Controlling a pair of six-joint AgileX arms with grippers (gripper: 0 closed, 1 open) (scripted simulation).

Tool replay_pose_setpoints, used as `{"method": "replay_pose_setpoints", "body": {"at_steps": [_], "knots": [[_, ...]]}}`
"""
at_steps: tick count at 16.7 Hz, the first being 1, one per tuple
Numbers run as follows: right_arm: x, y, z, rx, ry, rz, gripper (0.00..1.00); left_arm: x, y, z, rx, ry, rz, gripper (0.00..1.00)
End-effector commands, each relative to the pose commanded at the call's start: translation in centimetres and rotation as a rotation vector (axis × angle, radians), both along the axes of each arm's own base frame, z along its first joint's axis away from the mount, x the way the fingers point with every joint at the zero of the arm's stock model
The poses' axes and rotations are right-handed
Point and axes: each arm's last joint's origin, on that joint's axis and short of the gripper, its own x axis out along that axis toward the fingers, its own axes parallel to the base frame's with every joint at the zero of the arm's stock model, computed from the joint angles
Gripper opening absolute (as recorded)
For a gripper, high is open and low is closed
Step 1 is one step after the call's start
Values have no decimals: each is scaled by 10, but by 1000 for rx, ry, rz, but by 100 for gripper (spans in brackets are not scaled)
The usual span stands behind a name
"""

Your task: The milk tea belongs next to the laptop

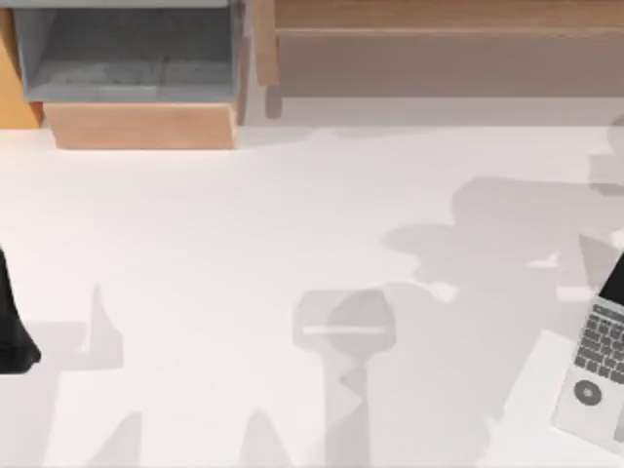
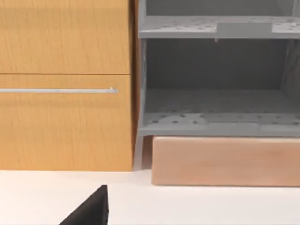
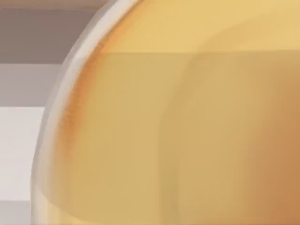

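The milk tea (image 3: 187, 131) sits right up against the right wrist camera, probably carried; that tool's state cannot be told; the laptop (image 1: 597, 375) waits at the counter's (image 1: 244, 253) right edge

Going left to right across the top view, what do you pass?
Dark part of the left arm at the left edge → grey open shelf unit at the back → long wooden shelf → laptop at the right edge.

Left arm (image 1: 12, 322) dark at the table's left edge, low.
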Motion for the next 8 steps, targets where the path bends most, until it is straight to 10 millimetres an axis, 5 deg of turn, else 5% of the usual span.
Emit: {"method": "replay_pose_setpoints", "body": {"at_steps": [4, 8], "knots": [[-68, -63, 14, -60, 18, -21, 0, 0, 0, 0, 0, 0, 0, 100], [-139, -93, 8, -74, 66, -30, 0, 0, 0, 0, 0, 0, 0, 100]]}}
